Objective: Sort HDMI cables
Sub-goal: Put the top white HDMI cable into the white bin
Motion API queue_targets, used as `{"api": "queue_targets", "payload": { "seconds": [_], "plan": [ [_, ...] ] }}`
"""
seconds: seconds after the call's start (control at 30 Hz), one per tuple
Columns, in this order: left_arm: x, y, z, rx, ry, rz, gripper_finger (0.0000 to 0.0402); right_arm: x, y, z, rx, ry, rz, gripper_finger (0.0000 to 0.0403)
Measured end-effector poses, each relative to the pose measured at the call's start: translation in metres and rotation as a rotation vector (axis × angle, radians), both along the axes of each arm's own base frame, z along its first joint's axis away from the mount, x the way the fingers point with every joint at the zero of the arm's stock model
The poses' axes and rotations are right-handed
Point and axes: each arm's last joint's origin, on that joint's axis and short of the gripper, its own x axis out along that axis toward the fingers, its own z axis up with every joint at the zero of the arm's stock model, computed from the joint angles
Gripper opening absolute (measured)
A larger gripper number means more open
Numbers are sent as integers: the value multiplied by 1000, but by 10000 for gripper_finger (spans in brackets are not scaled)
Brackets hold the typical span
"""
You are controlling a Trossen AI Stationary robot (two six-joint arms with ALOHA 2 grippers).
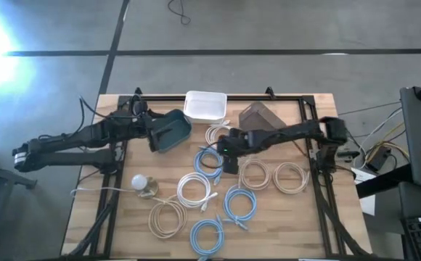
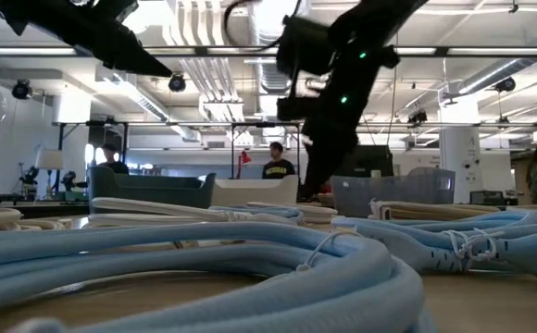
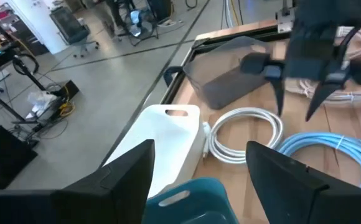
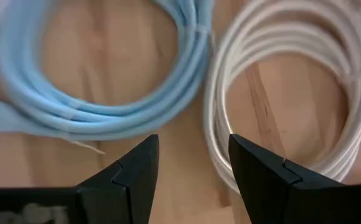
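HDMI cables (image 1: 225, 192) lie as small round coils across the middle and near half of the wooden counter (image 1: 87, 210): light blue ones, white ones and tan ones, mixed together. A blue coil (image 1: 209, 159) and a white coil (image 1: 218, 135) sit close to the three bins at the counter's far edge: a teal bin (image 1: 170, 130), a white bin (image 1: 205, 106) and a grey bin (image 1: 258, 116).

Judging from this, sorting has barely begun; most coils are unsorted and neither tool carries anything. The right tool (image 4: 190, 165) hangs just above the counter, spread, over the gap where a blue coil (image 4: 93, 81) and a white coil (image 4: 292, 93) lie side by side, touching neither. Its next move calls for choosing one, dropping over a strand, and pinching it. The left tool (image 3: 199, 168) hovers spread and empty over the teal bin.
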Motion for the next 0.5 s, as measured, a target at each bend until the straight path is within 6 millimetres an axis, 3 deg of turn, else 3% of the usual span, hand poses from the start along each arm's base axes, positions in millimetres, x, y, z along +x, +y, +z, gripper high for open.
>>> {"api": "queue_targets", "payload": {
  "seconds": [0.23, 0.5],
  "plan": [
    [2, 1, -2, -4, 12, 0, 254, 20, -22, -17, 5, 160, -38, 192],
    [4, 1, -3, -9, 24, 0, 252, 27, -27, -28, 4, 185, -26, 177]
  ]
}}
